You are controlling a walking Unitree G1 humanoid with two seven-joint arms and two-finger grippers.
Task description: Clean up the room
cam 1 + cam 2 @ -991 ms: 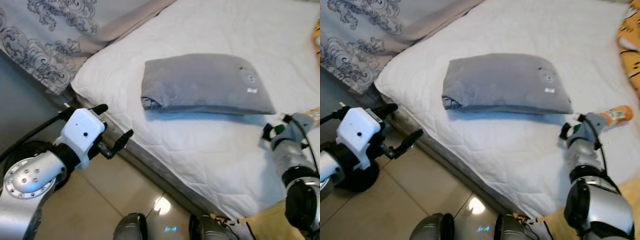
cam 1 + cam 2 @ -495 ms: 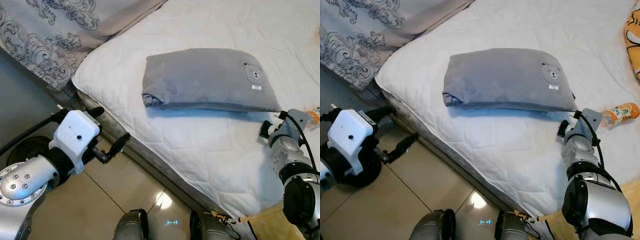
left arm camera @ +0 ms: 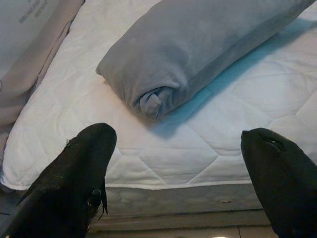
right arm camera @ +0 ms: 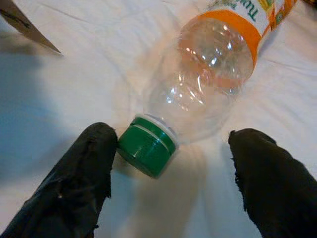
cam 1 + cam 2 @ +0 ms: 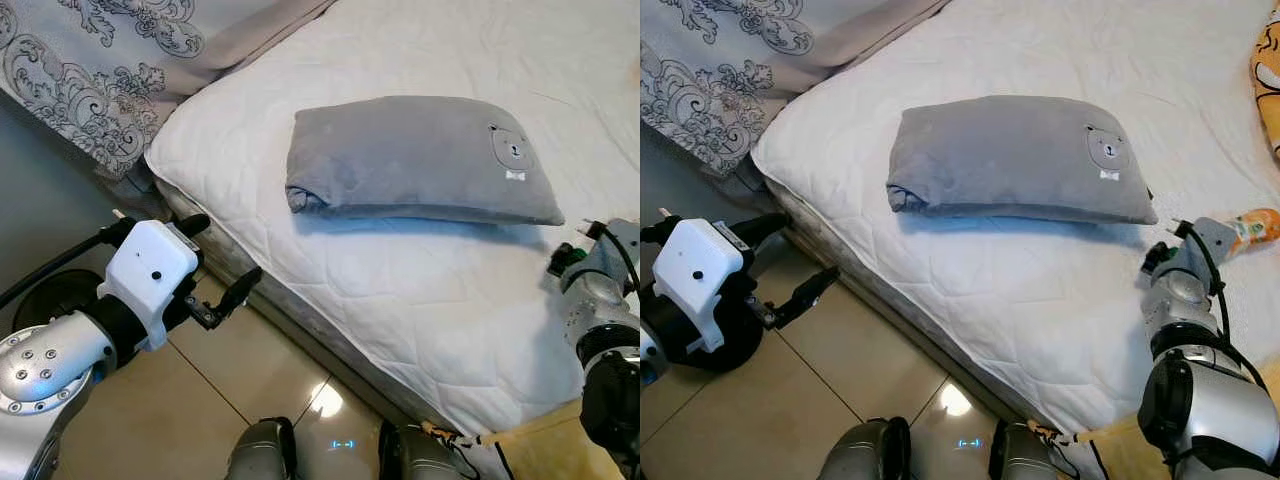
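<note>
A clear plastic bottle (image 4: 208, 84) with an orange label and a green cap (image 4: 147, 146) lies on its side on the white mattress (image 5: 400, 300), near its right side (image 5: 1252, 225). My right gripper (image 4: 171, 163) is open and low over the mattress, one finger (image 4: 89, 163) touching or nearly touching the cap and the other out past the bottle's shoulder. A grey pillow (image 5: 420, 155) lies flat on the mattress to the left of the bottle. My left gripper (image 5: 222, 250) is open and holds nothing, hovering over the floor beside the bed's near corner, pointing at the pillow (image 3: 198, 54).
A grey patterned bedspread (image 5: 90, 80) hangs off the bed's far left. Beige floor tiles (image 5: 200, 400) run along the bed, with my feet (image 5: 260, 455) below. A round black object (image 5: 720, 340) sits on the floor at left. An orange patterned thing (image 5: 1268, 60) lies at the right edge.
My right gripper has moved right along the mattress, closer to the bottle. The view has shifted slightly; my left arm stays beside the bed corner.
</note>
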